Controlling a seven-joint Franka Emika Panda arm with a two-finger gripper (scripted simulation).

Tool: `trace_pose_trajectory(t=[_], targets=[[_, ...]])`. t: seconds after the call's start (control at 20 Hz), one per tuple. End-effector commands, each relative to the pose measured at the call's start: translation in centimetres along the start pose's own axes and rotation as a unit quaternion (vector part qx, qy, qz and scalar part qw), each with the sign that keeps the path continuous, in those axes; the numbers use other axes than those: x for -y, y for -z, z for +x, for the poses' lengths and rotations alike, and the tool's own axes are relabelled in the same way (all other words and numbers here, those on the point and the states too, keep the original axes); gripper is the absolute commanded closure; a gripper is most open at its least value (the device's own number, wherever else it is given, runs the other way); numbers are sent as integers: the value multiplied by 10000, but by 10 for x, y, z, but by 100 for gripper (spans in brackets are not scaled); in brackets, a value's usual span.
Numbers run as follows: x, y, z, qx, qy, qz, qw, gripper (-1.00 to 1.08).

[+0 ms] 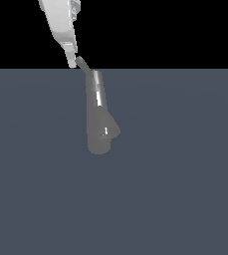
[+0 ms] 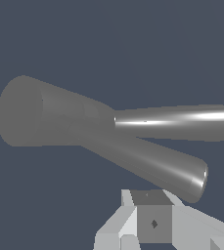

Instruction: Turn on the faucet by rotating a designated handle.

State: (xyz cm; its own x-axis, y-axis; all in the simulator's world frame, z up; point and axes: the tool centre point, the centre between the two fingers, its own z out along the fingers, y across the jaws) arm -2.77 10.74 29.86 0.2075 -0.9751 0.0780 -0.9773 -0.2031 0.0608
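Observation:
The grey faucet [image 1: 96,107] stands upright in the middle of the exterior view, wide at the foot and narrower at the top. Its stubby spout [image 1: 112,130] juts out low on the exterior view's right. The handle [image 1: 83,64], a thin dark rod, slants up from the faucet's top toward the exterior view's left. My gripper [image 1: 74,63] comes down from above and its tip meets the rod's outer end. The wrist view shows the faucet [image 2: 55,114] lying across the picture, with one end close to my gripper [image 2: 152,222]. The handle is in that picture. The jaws' state does not show.
A flat blue-grey floor [image 1: 185,199] surrounds the faucet on all sides. My white arm [image 1: 58,20] enters from the top of the exterior view, on its left.

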Motion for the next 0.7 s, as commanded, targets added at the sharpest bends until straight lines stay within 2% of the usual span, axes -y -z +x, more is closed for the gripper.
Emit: trace_pose_trajectory(t=[0.0,0.1,0.65], targets=[[-10,1,15,-6,-55,-42,10000,108],[-6,0,6,-3,-8,-19,10000,108],[-10,-5,83,-6,-41,-39,10000,108]])
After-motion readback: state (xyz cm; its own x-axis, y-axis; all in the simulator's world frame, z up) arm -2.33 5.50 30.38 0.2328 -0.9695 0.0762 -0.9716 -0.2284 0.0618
